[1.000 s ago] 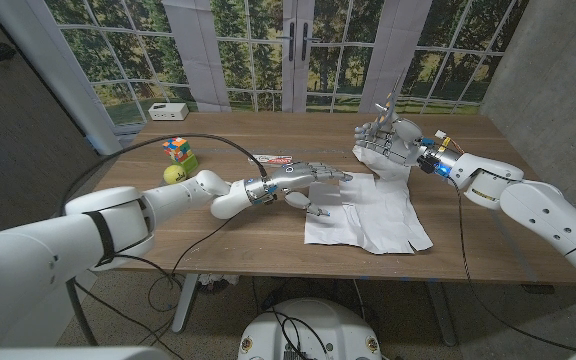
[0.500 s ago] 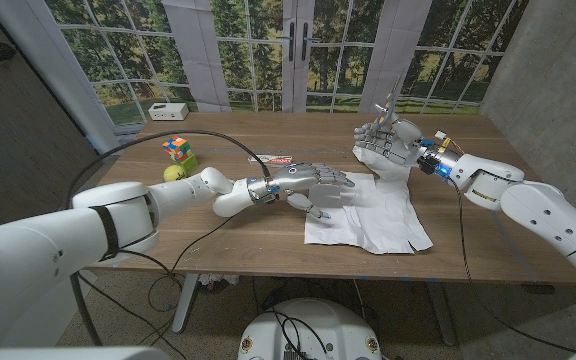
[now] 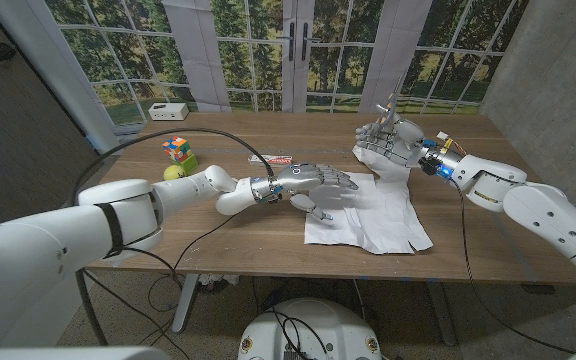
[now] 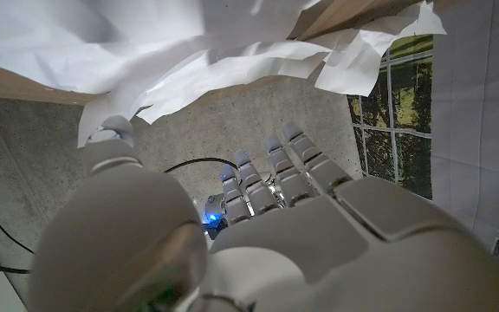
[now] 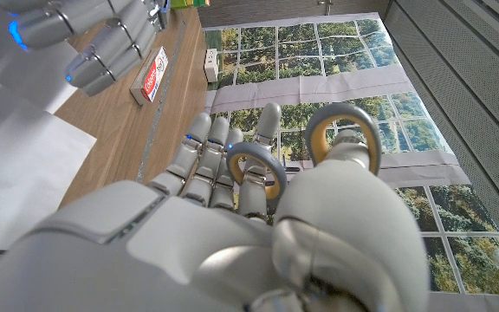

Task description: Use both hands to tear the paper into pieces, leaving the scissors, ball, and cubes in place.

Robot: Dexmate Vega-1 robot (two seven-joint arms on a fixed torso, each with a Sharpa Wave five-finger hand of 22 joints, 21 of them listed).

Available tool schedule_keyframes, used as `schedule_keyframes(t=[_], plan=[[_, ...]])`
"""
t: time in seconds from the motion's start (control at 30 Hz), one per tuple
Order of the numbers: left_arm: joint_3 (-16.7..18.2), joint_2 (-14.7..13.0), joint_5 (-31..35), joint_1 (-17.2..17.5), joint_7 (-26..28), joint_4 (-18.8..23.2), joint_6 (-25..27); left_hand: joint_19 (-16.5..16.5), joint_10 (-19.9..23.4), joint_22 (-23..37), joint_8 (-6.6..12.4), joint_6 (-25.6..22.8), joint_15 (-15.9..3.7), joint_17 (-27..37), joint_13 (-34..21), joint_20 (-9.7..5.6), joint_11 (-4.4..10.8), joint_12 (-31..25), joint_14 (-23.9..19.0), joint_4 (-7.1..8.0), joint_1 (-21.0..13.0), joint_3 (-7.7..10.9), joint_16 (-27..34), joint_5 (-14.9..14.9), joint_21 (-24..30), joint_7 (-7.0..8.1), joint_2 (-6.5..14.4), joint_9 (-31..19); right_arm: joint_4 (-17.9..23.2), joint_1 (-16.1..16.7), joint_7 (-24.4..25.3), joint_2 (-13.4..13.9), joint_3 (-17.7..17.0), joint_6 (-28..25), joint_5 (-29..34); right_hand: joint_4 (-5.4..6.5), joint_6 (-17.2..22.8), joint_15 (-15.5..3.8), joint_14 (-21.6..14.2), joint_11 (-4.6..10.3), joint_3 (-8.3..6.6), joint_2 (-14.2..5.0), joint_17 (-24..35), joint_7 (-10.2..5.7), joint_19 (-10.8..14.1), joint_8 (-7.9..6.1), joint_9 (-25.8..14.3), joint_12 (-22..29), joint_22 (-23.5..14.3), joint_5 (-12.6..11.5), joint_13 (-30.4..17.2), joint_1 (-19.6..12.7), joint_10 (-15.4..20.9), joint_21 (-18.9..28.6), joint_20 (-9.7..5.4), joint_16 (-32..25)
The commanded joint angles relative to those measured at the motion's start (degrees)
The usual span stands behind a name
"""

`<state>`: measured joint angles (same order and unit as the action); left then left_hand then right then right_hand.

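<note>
A crumpled white paper (image 3: 368,218) lies on the wooden table (image 3: 238,225) in the head view, its far edge lifted up against my right hand (image 3: 388,142). That hand grips grey scissors (image 3: 392,103), blades pointing up. Their yellow-lined handle loops (image 5: 340,139) sit around the thumb and a finger in the right wrist view. My left hand (image 3: 316,185) reaches over the paper's left edge with fingers stretched and apart. In the left wrist view the thumb tip (image 4: 109,137) touches the paper (image 4: 189,61), while the other fingers (image 4: 275,169) stay off it.
A colourful cube (image 3: 176,148) and a green ball (image 3: 173,172) sit at the table's left. A red-and-white packet (image 3: 276,160) lies behind my left hand. A small white box (image 3: 168,111) stands at the back left. A black cable (image 3: 218,140) arcs over the table.
My left hand has slid a little to the right, further over the paper's left edge. The right hand with the scissors has barely moved.
</note>
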<state>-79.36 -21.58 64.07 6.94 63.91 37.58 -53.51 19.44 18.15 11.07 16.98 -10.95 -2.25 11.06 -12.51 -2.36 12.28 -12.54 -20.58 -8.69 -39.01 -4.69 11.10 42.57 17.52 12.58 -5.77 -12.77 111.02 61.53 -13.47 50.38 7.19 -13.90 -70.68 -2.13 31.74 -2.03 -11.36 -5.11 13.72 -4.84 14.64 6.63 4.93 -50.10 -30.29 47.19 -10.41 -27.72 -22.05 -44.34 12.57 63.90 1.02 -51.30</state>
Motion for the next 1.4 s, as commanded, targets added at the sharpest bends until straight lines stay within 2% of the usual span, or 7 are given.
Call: schedule_keyframes(t=[0.03,0.67,0.77,0.93,1.4], plan=[[-0.3,1.2,1.0,-0.5,0.1,-1.0,0.2,0.6,0.3,0.1,0.34,-0.5,-10.4,0.2,-0.2,-5.16,-0.22,-0.2,0.2,0.13,-0.5,-0.12,0.2,-0.1,-0.3,0.0,-0.4,-0.2,-0.1,0.2,-0.2,0.1,-0.2,0.1,0.0,-0.34,0.2,-1.32,-0.3,-0.04,0.21,-0.03,-0.1,0.2,0.4,0.1,-0.1,-0.1,-0.1,0.2,-0.2,-0.1,0.3,-0.2,0.19,-0.3],[0.8,4.7,4.2,-0.5,0.1,-5.4,-0.7,0.8,1.2,0.1,0.79,-2.1,-10.41,0.2,-0.1,-5.91,-0.24,-0.5,0.0,0.34,-1.0,-0.28,0.3,-0.2,-0.5,-0.03,-0.3,-0.1,-0.6,-0.2,-0.5,-0.2,0.2,-0.1,0.0,-0.42,0.2,-1.32,-0.4,-0.01,0.21,-0.1,-0.2,0.2,0.4,0.15,-0.1,-0.1,-0.1,0.2,-0.2,0.0,0.4,-0.4,0.19,-0.4],[1.1,5.1,4.6,-0.3,0.1,-5.8,-0.8,0.9,1.5,0.0,1.0,-2.8,-10.41,0.2,-0.1,-6.14,-0.23,-0.6,-0.1,0.41,-1.2,-0.35,0.3,-0.2,-0.5,-0.05,-0.3,-0.1,-0.7,-0.3,-0.6,-0.2,0.3,-0.1,0.0,-0.42,0.4,-1.32,-0.4,-0.39,0.24,-0.11,-0.2,0.19,0.5,0.1,-0.2,-0.1,-0.1,0.3,0.0,0.1,0.7,-0.4,0.27,-0.5],[1.5,5.5,5.3,-0.1,0.1,-5.8,-1.1,1.1,2.7,-0.1,1.27,-3.8,-10.42,0.2,-0.1,-6.37,-0.28,-0.9,-0.4,0.45,-1.7,-0.39,0.4,-0.3,-0.7,-0.01,-0.2,0.0,-0.8,-0.5,-0.5,-0.3,0.4,-0.1,0.0,-0.49,0.2,-1.39,-0.5,0.0,0.22,-0.12,-0.2,0.26,0.5,0.18,-0.1,-0.4,-0.1,0.3,0.2,0.1,0.5,-0.5,0.23,-0.5],[2.0,5.9,9.0,-0.4,0.1,-5.3,-0.3,0.8,3.5,-0.2,1.49,-4.9,-10.48,0.1,0.0,-7.36,-0.25,-1.1,-0.5,0.44,-2.4,-0.47,0.4,-0.4,-1.1,0.0,-0.2,0.0,-0.8,0.0,-0.4,-0.4,0.1,0.2,0.0,-0.59,0.2,-1.32,-0.5,-0.11,0.19,-0.19,-0.3,0.24,0.4,0.19,-0.2,-0.6,-0.1,0.3,0.4,0.0,0.7,-0.7,0.2,-0.7]])
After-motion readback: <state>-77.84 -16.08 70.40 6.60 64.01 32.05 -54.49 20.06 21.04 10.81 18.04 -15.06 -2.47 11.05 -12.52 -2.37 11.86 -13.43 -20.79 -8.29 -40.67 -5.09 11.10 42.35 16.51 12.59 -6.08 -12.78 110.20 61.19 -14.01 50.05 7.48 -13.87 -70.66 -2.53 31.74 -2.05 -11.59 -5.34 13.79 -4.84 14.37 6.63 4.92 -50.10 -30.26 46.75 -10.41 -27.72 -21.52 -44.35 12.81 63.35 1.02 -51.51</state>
